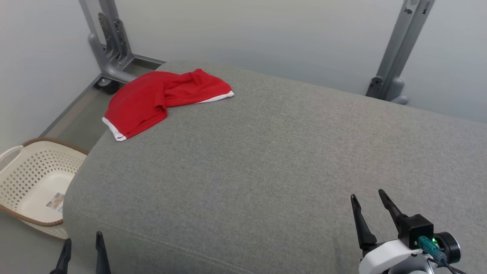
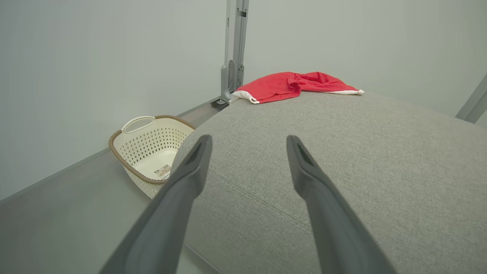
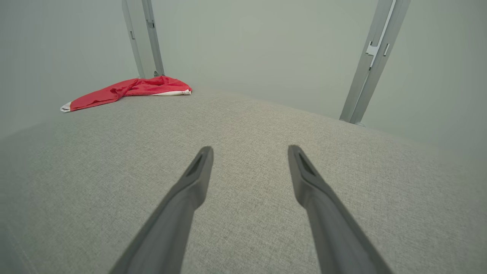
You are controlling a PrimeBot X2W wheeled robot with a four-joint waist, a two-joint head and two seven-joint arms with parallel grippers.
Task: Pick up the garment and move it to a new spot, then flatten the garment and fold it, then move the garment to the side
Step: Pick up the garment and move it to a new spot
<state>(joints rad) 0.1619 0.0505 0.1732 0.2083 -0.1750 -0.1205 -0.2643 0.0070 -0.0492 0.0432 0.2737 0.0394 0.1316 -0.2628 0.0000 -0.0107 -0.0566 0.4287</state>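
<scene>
cream basket (image 1: pixel 34 171) with a small label (image 1: pixel 56 202) inside, red garment (image 1: pixel 144 102) on cushion (image 1: pixel 266 171)

The left gripper (image 1: pixel 83 239), with two long dark fingers, was wide open and empty. The right gripper (image 1: pixel 368 195) was open too, holding nothing.

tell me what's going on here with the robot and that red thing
Nothing is being handled yet. The red garment lies crumpled at the far left corner of the grey cushioned surface. The left pincer and right pincer are both open and empty at the near edge, well short of the garment. A pale basket sits on the floor to the left.
</scene>
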